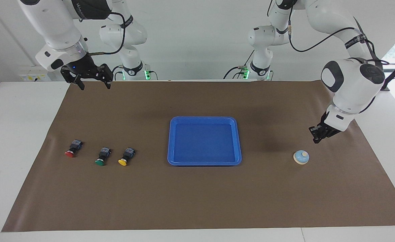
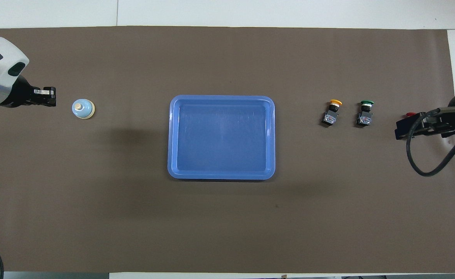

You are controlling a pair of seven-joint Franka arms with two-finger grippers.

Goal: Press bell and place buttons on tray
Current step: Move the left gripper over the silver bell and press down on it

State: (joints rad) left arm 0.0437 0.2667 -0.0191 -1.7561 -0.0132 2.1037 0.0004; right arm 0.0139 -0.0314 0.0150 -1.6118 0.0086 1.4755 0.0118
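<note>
You see two glossy white arms with dark-grey joint caps, black grippers, looping black cables, green-lit bases.

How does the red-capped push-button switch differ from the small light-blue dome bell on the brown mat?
The red-capped black push-button switch lies on its side, cap pointing away from the robots; the light-blue dome bell sits upright with its cream knob on top. The switch has a boxy black body; the bell is round with a cream base rim. The switch lies toward the right arm's end, the bell toward the left arm's end. Both rest on the brown mat, outside the bright-blue rectangular plastic tray.
</note>
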